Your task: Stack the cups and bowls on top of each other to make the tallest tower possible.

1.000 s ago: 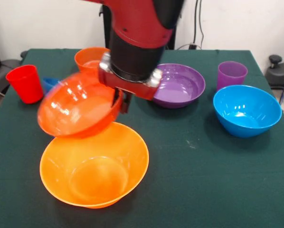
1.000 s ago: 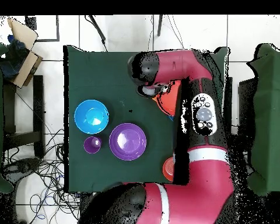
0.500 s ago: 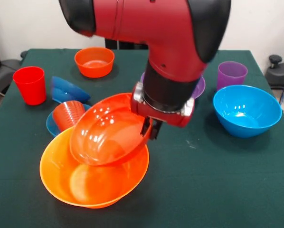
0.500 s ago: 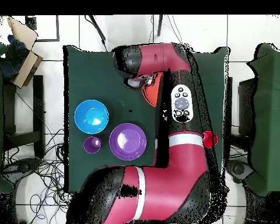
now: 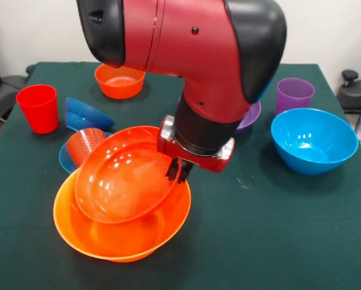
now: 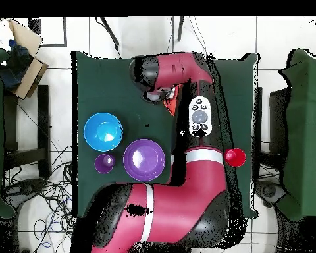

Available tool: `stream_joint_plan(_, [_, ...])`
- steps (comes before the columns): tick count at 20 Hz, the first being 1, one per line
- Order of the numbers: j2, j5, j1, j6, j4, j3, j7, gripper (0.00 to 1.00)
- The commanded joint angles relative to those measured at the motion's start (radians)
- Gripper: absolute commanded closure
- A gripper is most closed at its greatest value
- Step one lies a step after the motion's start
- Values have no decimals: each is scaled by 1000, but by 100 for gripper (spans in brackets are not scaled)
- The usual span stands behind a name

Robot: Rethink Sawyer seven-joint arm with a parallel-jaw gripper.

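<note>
The large yellow-orange bowl (image 5: 123, 232) stands near the table's front. A red-orange bowl (image 5: 117, 178) lies tilted inside it, its rim pinched by my gripper (image 5: 177, 170), which is shut on that right-hand rim. Behind the pair, at its left, an orange-red cup (image 5: 86, 145) lies on its side in a small light blue bowl (image 5: 63, 159). Behind these are a tipped dark blue bowl (image 5: 84, 113) and an upright red cup (image 5: 37, 107). In the overhead view the arm hides most of the nested bowls.
A small orange bowl (image 5: 119, 81) sits at the back. To the right are a purple bowl (image 5: 251, 114) (image 6: 144, 159), partly behind the arm, a purple cup (image 5: 294, 93) (image 6: 104, 163) and a large light blue bowl (image 5: 313, 140) (image 6: 103, 131). The red cup (image 6: 235, 157) is near the table's edge.
My gripper has carried the red-orange bowl down from above the table into the yellow-orange bowl, where it now rests tilted. The red cup has shifted a little to the right; most other things have stayed put.
</note>
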Motion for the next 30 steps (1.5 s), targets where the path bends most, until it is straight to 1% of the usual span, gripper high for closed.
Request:
stream_joint_plan(1, [-3, -38, 21, 40, -4, -80, 117, 100])
stream_joint_plan(2, [-5, -32, 16, 17, 2, -82, 110, 100])
stream_joint_plan(3, [-7, -26, 11, -5, 8, -83, 102, 0])
stream_joint_plan(4, [-5, -15, 7, -6, 8, -84, 107, 0])
stream_joint_plan(5, [-1, -1, 9, 15, 1, -90, 127, 0])
stream_joint_plan(7, [-9, 33, 19, 33, 4, -91, 167, 0])
stream_joint_plan(8, [-15, 51, 20, 27, 11, -91, 182, 0])
stream_joint_plan(9, [-24, 69, 22, 36, 10, -87, 186, 0])
stream_joint_plan(17, [-83, 177, 10, 127, 13, -98, 113, 0])
stream_joint_plan(22, [-96, 220, 4, 166, 4, -102, 78, 0])
stream_joint_plan(24, [-102, 241, 0, 163, 20, -98, 67, 0])
stream_joint_plan(25, [-116, 257, -3, 151, 50, -95, 62, 0])
stream_joint_plan(26, [-119, 265, -4, 145, 59, -94, 58, 0])
stream_joint_plan(27, [-133, 277, -4, 120, 97, -93, 55, 0])
stream_joint_plan(30, [-127, 291, 3, 85, 117, -95, 58, 0])
